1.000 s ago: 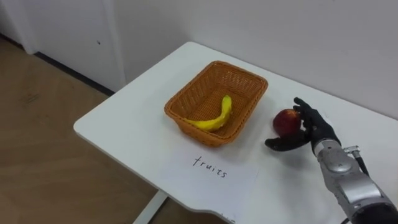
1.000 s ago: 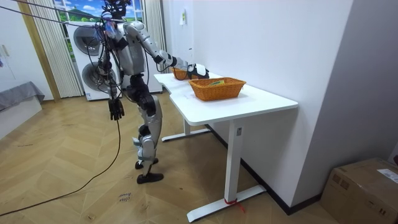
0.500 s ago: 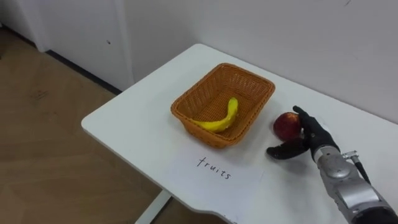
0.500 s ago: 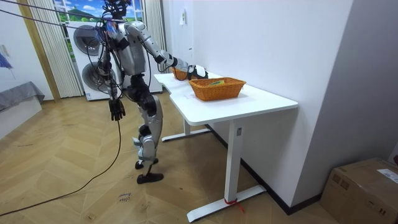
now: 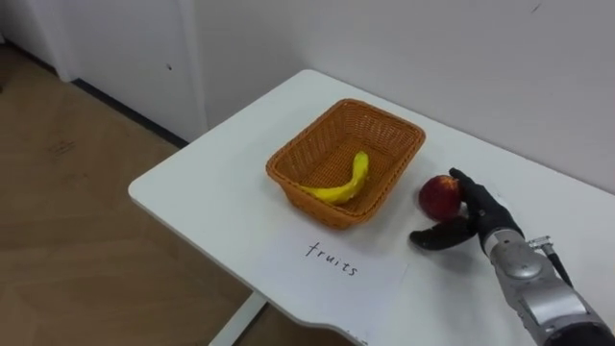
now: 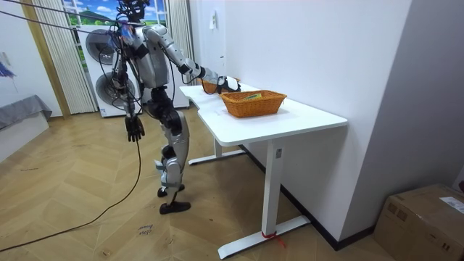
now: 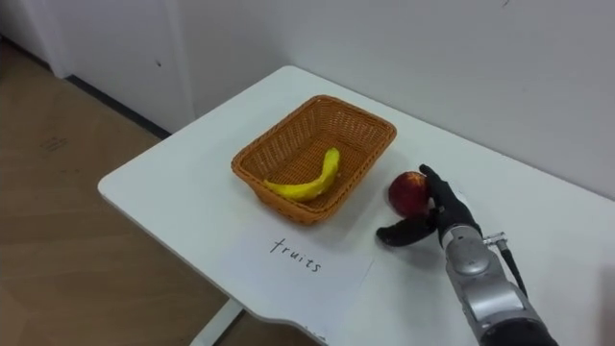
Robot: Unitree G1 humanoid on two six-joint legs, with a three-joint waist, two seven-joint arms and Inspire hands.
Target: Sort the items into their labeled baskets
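The apple (image 5: 438, 195) sits a little nearer to the fruit basket (image 5: 309, 137) than a second ago. The gap between the apple and the basket's right rim is smaller now, even allowing that the whole picture shifts a bit with the head. The right hand (image 5: 478, 213) is open beside the apple, on its right side. Its fingers (image 5: 468, 187) curl round the far side of the fruit, while the thumb (image 5: 432, 236) sticks out low in front and seems not to press on it. Whether the apple is lifted or rests on the surface (image 5: 211, 192) I cannot tell. For the task I judge this to be the moment before the grasp: the apple is not yet held and is outside the basket, just beside its right wall. It has yet to go up and over the rim.

Inside the basket one banana (image 5: 343, 185) lies along the near side. In front of the basket a sheet of paper (image 5: 332, 261) with a handwritten word lies flat on the white surface.

In the room view the robot stands on the wooden floor (image 6: 87, 217) at the long side of the surface, with the right arm stretched out over it. The left hand (image 6: 134, 129) hangs beside the thigh, too small for me to tell its state. A second basket (image 6: 254, 104) stands nearer to the camera, and I cannot make out what it holds. Behind the robot there is a washing machine (image 6: 105, 47), and a cardboard box (image 6: 424, 217) sits on the floor at the room view's right.
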